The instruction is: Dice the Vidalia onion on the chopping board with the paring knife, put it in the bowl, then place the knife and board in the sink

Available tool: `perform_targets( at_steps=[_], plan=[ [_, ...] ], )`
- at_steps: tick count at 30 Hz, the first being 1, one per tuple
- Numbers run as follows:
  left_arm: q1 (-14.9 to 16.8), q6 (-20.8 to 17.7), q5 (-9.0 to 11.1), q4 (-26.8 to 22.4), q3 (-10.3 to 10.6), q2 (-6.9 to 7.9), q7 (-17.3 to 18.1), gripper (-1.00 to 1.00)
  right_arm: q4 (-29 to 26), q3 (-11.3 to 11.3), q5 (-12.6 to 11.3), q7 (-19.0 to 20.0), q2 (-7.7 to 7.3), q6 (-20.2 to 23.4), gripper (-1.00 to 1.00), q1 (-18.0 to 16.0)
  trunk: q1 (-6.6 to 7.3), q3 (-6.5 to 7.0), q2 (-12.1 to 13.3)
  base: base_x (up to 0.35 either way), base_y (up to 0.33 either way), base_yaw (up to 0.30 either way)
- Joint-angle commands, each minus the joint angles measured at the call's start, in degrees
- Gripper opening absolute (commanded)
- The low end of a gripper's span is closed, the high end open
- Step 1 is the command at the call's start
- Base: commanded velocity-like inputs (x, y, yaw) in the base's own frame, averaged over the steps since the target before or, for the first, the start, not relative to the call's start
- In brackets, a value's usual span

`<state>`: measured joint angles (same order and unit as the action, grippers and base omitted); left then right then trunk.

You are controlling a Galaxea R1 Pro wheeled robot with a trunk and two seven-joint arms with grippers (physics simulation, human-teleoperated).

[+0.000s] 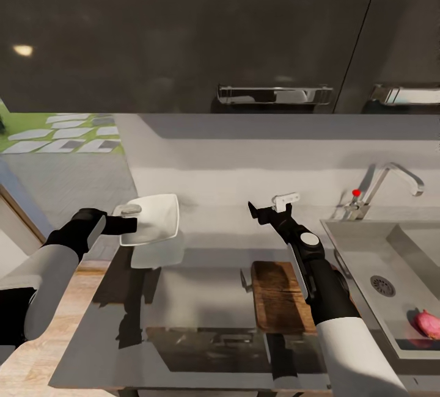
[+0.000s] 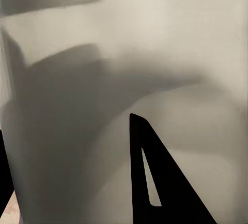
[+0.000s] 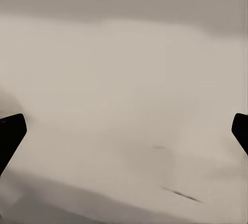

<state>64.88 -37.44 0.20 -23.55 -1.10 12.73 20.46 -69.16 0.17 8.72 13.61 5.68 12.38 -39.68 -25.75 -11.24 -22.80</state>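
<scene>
Reddish onion (image 1: 426, 322) lies undiced in the sink (image 1: 360, 250). Left gripper (image 1: 125, 221) pinches the bowl (image 1: 153, 218) (raised off the countertop (image 1: 201, 287)); right gripper (image 1: 269, 207) spread, empty.

My right arm (image 1: 324, 287) hides the board's (image 1: 278, 299) right edge; my left fingers (image 1: 125, 217) cover the bowl's (image 1: 156, 217) left rim; the sink (image 1: 366, 262) runs off-frame

White bowl (image 1: 153, 218), dark brown grained chopping board (image 1: 278, 296), grey glossy countertop (image 1: 201, 299), steel sink (image 1: 366, 262).
</scene>
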Motion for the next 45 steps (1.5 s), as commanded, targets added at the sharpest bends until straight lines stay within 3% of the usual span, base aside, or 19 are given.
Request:
perform_targets(
  at_steps=[1, 10, 14, 26, 45],
  plan=[
    [0.05, -0.36, 0.06, -0.07, -0.13, 0.01, 0.18, -1.0, -0.1, -0.08, 0.6, 0.31, 0.04, 0.28, 1.0, -0.04, -0.04, -0.03, -0.12, 0.0, 0.0, 0.0],
    [0.04, -0.35, 0.06, -0.4, -0.13, 0.01, 0.64, -1.0, -0.1, -0.08, 0.6, 0.31, 0.04, 0.29, 1.0, -0.04, -0.04, 0.8, -0.12, 0.0, 0.0, 0.0],
    [0.05, -0.25, 0.06, -0.44, -0.09, 0.39, 3.65, -1.0, -0.1, -0.08, 0.6, 0.32, 0.04, 0.28, 1.0, -0.04, -0.04, 1.17, -0.12, 0.0, 0.0, 0.0],
    [0.03, -0.18, 0.06, -0.49, 0.11, 1.22, 4.31, -1.0, -0.1, -0.08, 0.6, 0.32, 0.04, 0.29, 1.0, -0.04, -0.04, 2.26, -0.12, -0.013, 0.0, 0.0],
    [0.05, -0.18, 0.06, -0.53, 0.31, 1.1, 4.32, -1.0, -0.1, -0.08, 0.62, 0.31, 0.04, 0.28, 1.0, -0.04, -0.04, 2.61, -0.12, -0.293, 0.0, 0.0]
  ],
)
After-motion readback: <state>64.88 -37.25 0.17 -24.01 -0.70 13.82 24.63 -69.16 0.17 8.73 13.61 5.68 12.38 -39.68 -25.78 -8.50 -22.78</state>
